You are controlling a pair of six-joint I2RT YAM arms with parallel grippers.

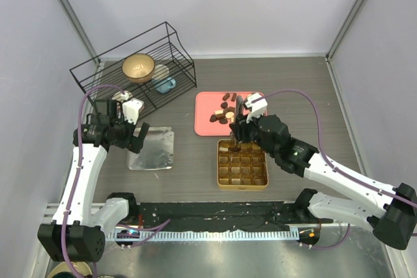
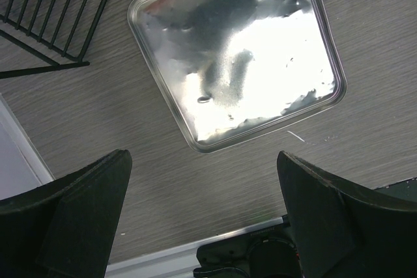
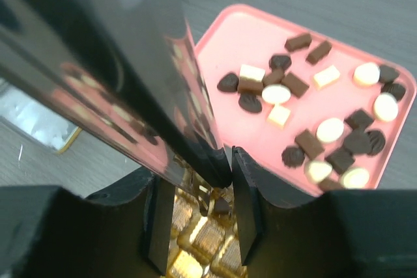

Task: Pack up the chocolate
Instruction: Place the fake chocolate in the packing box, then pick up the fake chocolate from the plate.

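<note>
Packing looks far from finished, as I judge it. The silver lid [image 2: 241, 56] lies flat well to the left of the gold tin [image 1: 242, 187], so the tin stands open. Its cells show mostly bare gold, with perhaps a few dark pieces, too small to count. Just beyond the tin, the pink tray [image 3: 234, 37] carries the bulk of the chocolate [image 3: 296, 84], loose dark and cream-topped pieces, so most of the job is left.

The left gripper [image 2: 202, 155] hangs over the lid's left edge, far left of the tin. Its fingers are spread wide and hold nothing, well apart from any chocolate. The right gripper [image 3: 201, 193] sits over the tin's far edge, fingers drawn partway in on a long glossy bar [image 3: 130, 63]; what that is I cannot tell. One small dark piece [image 3: 221, 206] shows below the bar's tip, between the fingers and above the tin; whether anything grips it is unclear.
</note>
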